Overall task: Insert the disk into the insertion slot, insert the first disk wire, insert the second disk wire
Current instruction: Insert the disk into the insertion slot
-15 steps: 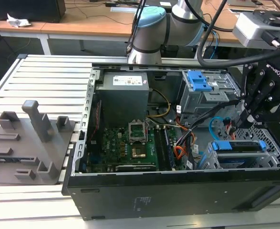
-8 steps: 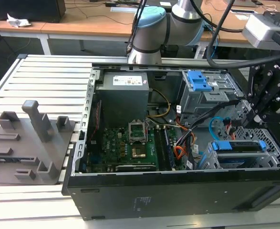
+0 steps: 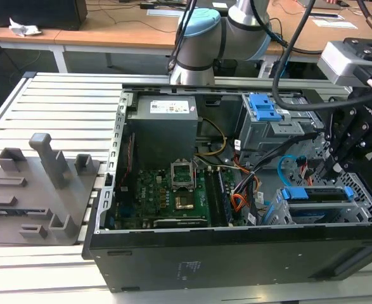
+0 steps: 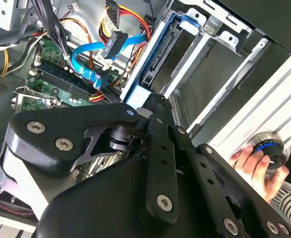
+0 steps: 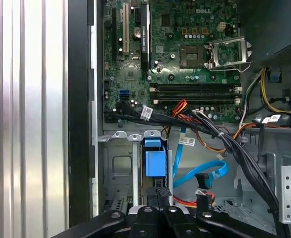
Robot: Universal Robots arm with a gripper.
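The disk point(image 5: 154, 162), in its bright blue frame, lies inside the insertion slot point(image 5: 116, 171), the low grey metal bay at the case's corner. In the exterior view the disk point(image 3: 319, 194) sits low in the slot point(image 3: 273, 214) at the case's right end. My gripper point(image 5: 162, 192) hangs directly over the disk's end with its fingers together, touching or nearly touching the frame. In the second wrist view the gripper point(image 4: 153, 100) tip meets the disk's point(image 4: 157, 52) blue edge. A loose blue flat wire point(image 5: 204, 176) with a black plug point(image 4: 117, 41) lies beside the bay, unplugged.
The motherboard point(image 5: 185, 54) and a thick black cable bundle point(image 5: 224, 141) lie beside the bay. A taller grey cage with a blue latch point(image 3: 265, 107) stands behind. A person's hand point(image 4: 257, 166) rests on the ribbed table outside the case. A grey fixture plate point(image 3: 33, 190) sits at the exterior view's left.
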